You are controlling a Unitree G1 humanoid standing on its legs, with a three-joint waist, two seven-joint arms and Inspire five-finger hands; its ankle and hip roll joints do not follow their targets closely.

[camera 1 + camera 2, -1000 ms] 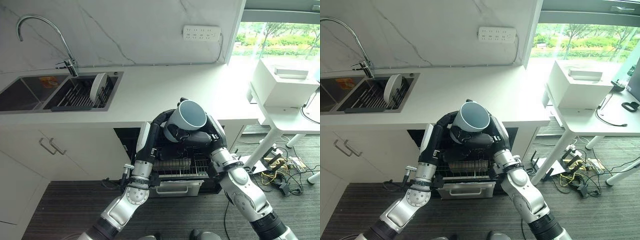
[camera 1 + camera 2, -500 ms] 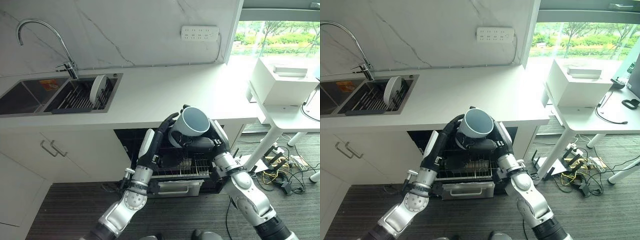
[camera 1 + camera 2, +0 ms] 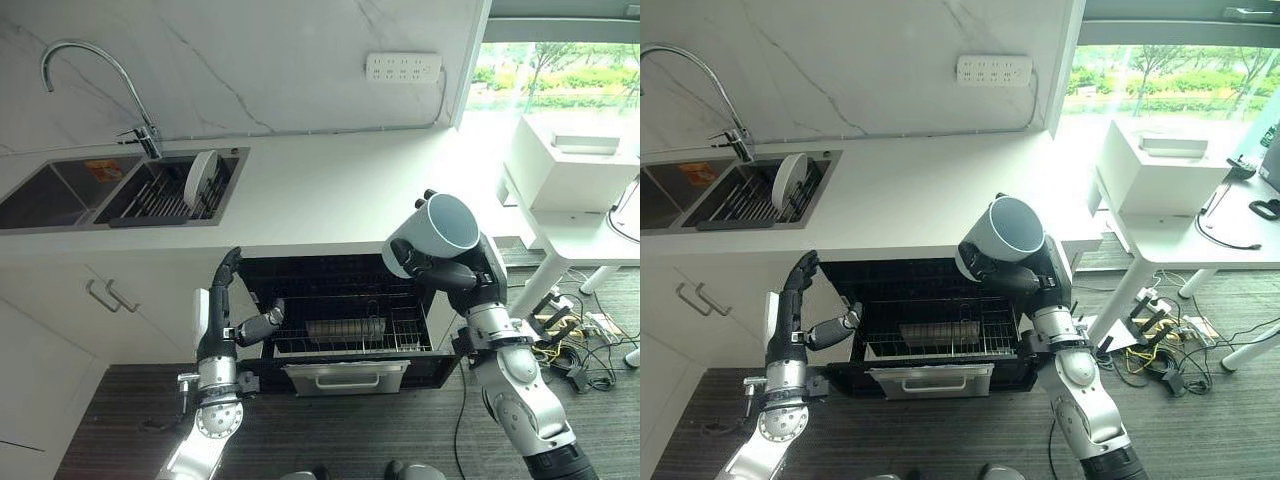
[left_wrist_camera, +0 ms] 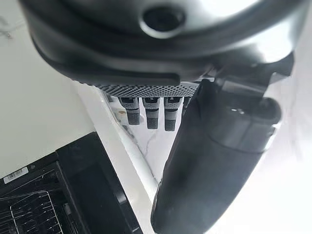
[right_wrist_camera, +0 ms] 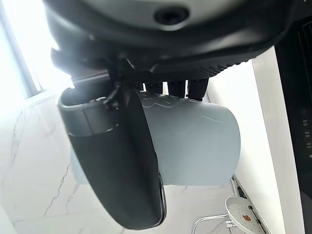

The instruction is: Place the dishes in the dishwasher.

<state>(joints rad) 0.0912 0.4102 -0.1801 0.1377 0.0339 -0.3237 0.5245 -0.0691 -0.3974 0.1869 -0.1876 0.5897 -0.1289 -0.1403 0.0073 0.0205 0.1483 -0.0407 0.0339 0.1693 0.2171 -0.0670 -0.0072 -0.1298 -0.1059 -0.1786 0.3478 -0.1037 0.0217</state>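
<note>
The right hand [image 3: 447, 275] is wrapped around a pale blue mug [image 3: 432, 235], holding it up tilted, mouth facing up and outward, above the right front corner of the open dishwasher [image 3: 345, 320] and just off the white countertop's [image 3: 330, 190] front edge. The left hand [image 3: 262, 324] is held out level at the dishwasher's left side by the pulled-out wire rack [image 3: 350, 333], pointing forward; its fingers look relaxed and hold nothing. A white plate [image 3: 198, 176] stands on edge in the sink rack [image 3: 160, 195], well left of the dishwasher.
</note>
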